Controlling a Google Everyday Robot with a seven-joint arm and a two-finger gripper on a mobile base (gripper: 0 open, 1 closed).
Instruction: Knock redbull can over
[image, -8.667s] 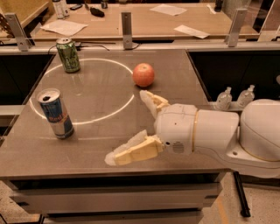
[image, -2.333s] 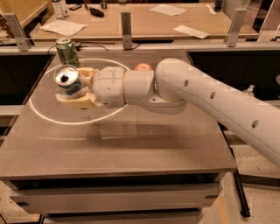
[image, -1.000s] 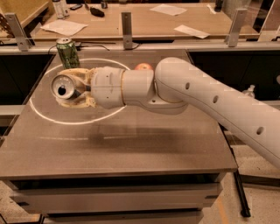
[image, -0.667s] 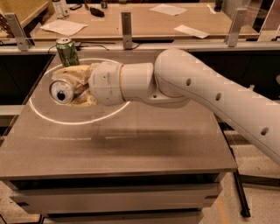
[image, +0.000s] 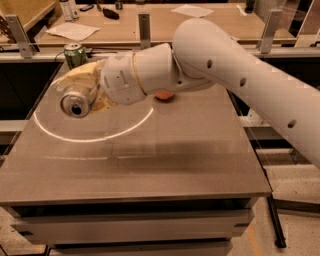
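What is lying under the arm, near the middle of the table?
Only an edge of a red-orange fruit shows; the arm covers the rest. The gripper, at the left of the table, holds the redbull can tilted.

A: What sort of place is this?
B: A robotics lab or office test room. A white robot arm (image: 240, 65) reaches over a grey work table (image: 165, 160), and its gripper (image: 82, 95) clasps a redbull can (image: 76, 104) above the left side.
A: Anything else?
B: Wooden desks (image: 165, 22) behind, strewn with papers (image: 72, 31) — and a speckled hard floor (image: 295, 185).
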